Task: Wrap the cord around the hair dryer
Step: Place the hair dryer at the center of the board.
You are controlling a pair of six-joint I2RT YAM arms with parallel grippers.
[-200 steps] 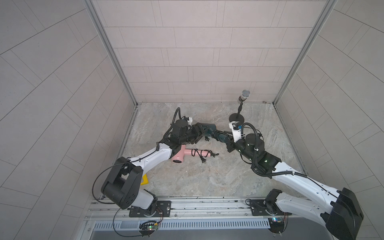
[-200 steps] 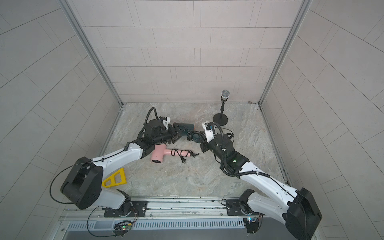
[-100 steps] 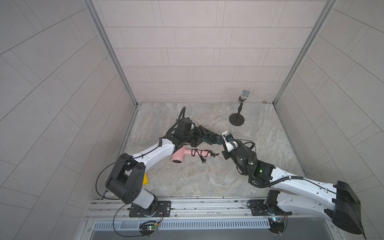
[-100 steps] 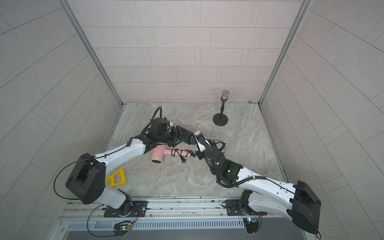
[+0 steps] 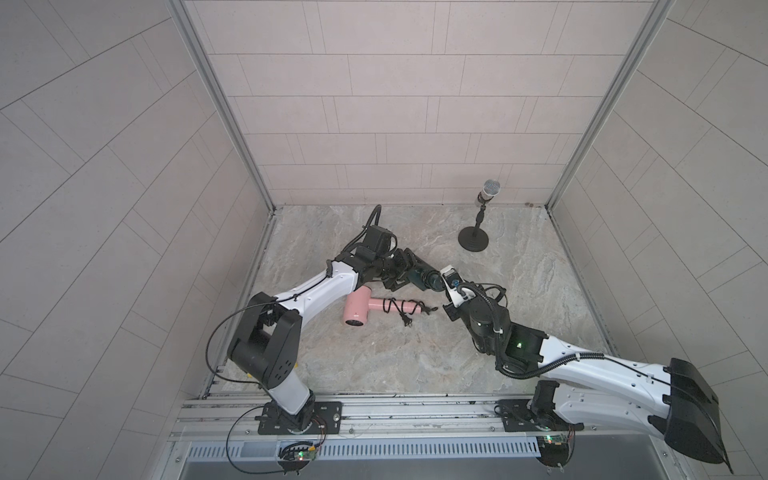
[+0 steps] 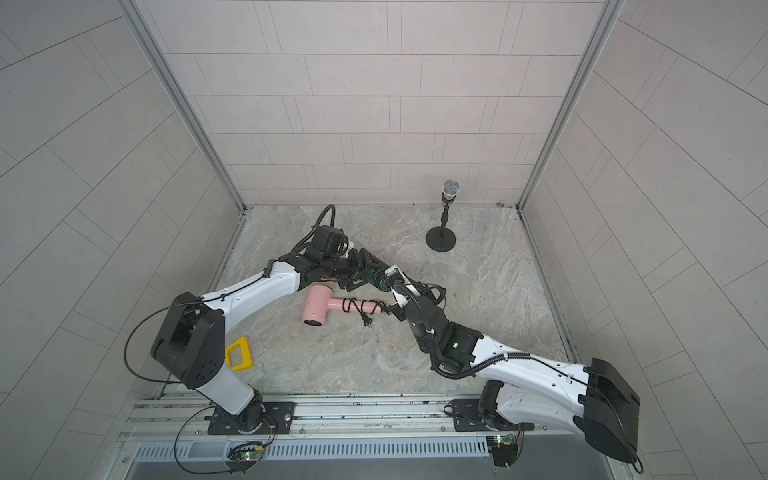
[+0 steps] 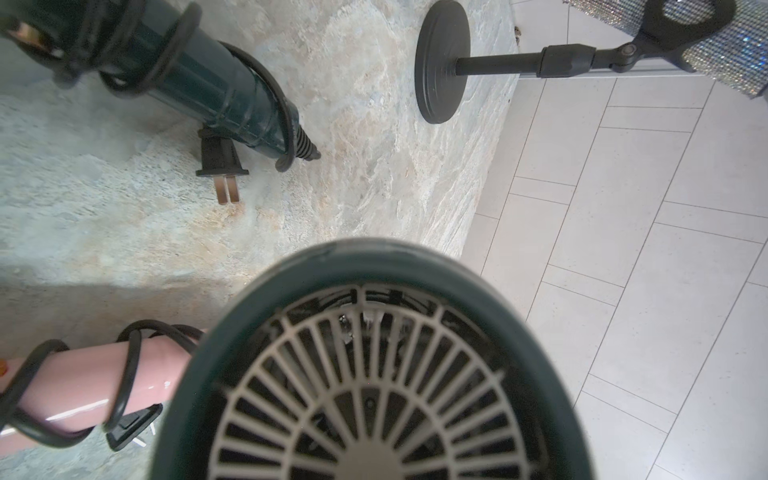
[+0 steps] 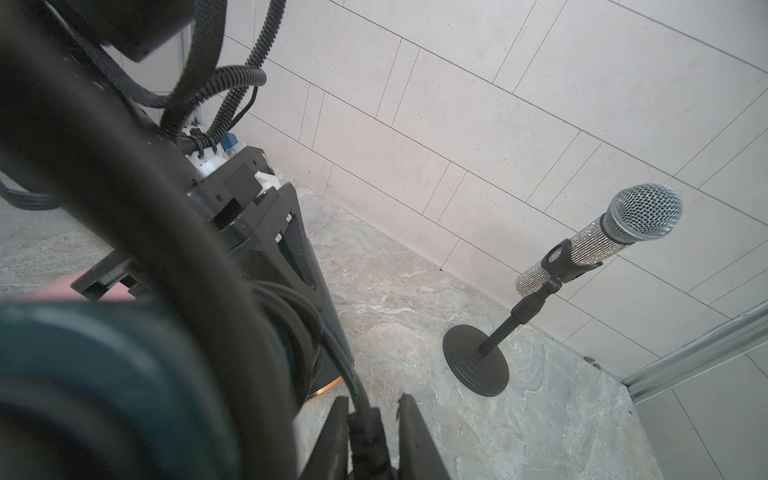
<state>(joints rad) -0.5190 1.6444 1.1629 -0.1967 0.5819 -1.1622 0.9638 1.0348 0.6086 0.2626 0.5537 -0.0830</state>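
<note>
My left gripper (image 5: 409, 276) clamps the dark teal plastic hair dryer (image 7: 232, 95); my right gripper (image 8: 371, 409) pinches its black rubber cord (image 8: 353, 382). Cord likely springy, shell slick: I'd hold cord close, taut.

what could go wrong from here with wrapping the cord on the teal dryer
1. The right end effector pinches the cord right beside the left end effector holding the teal hair dryer; they could collide on the next loop.
2. The plug is untucked, so the coils may slacken.
3. The pink hair dryer lies close by and could get knocked.
</note>
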